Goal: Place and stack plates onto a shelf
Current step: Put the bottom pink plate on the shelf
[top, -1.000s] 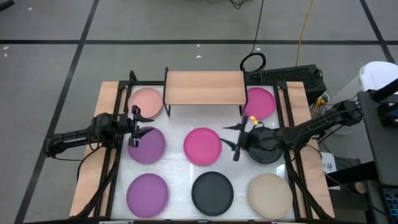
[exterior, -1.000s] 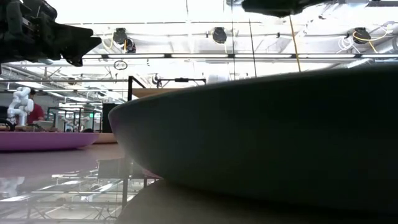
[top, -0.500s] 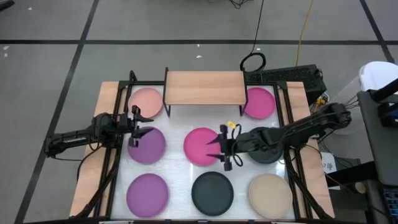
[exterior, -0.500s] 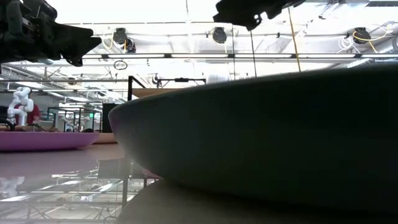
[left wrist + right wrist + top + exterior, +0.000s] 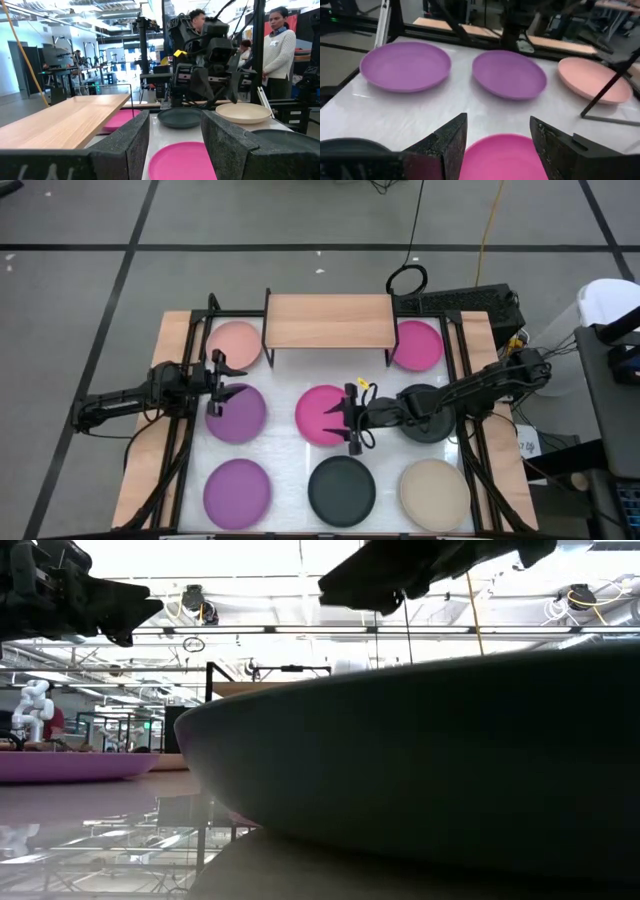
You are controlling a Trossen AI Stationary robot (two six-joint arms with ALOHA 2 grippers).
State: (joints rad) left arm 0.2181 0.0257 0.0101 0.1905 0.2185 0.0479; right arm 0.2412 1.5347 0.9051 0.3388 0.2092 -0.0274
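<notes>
The shelf stands at the table's far edge, its wooden top bare. Eight plates lie flat on the table. My right gripper is open, its fingers standing over the right rim of the middle magenta plate, which shows between them. Its arm crosses over the dark grey plate. My left gripper is open and hovers at the left rim of the purple plate. In the left wrist view the magenta plate shows between its fingers.
A pale pink plate and a second magenta plate lie on either side of the shelf. Along the near edge lie a purple plate, a black plate and a beige plate. People stand beyond the table.
My right gripper has moved toward the table's left, from above the gap beside the dark grey plate to the right rim of the middle magenta plate, and has come lower in the low view. It has stayed open. No plate has moved.
</notes>
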